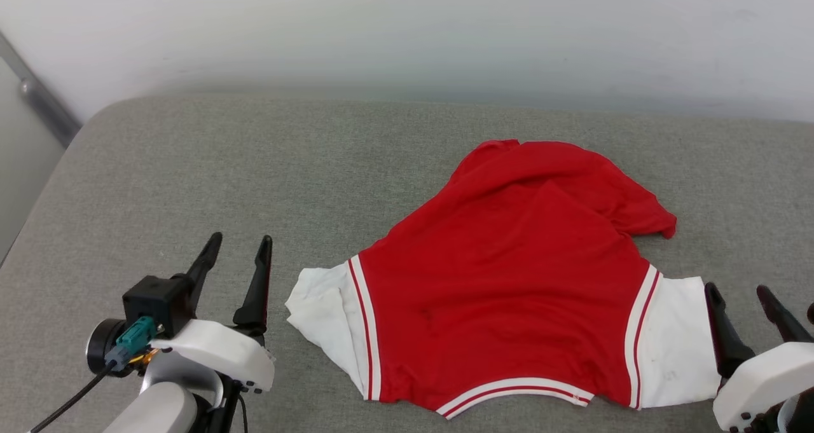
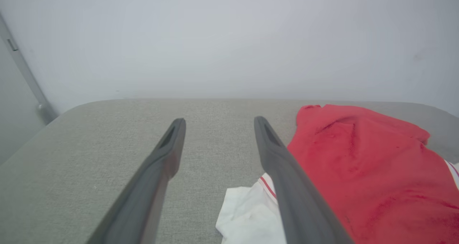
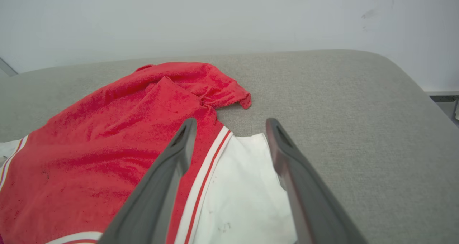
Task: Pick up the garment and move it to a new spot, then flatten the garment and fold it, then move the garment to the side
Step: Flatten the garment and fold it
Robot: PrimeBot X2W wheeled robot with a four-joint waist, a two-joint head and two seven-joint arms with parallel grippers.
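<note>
The garment (image 1: 502, 293) lies spread on the grey cushion (image 1: 191, 166), right of centre, with its striped neck trim at the near edge. The left gripper (image 1: 243, 239) stands just left of the left white sleeve, jaws wide and clear of the cloth. The right gripper (image 1: 738, 288) sits at the right sleeve's outer edge (jaws equally wide); contact cannot be determined.

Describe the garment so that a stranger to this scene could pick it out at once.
Start at the grey cushioned surface against the pale wall. Toward its right, between the left tool and the right tool, lies the garment, spread with its far edge rumpled. It alone is red, with white short sleeves and red-and-white striped trim.
</note>
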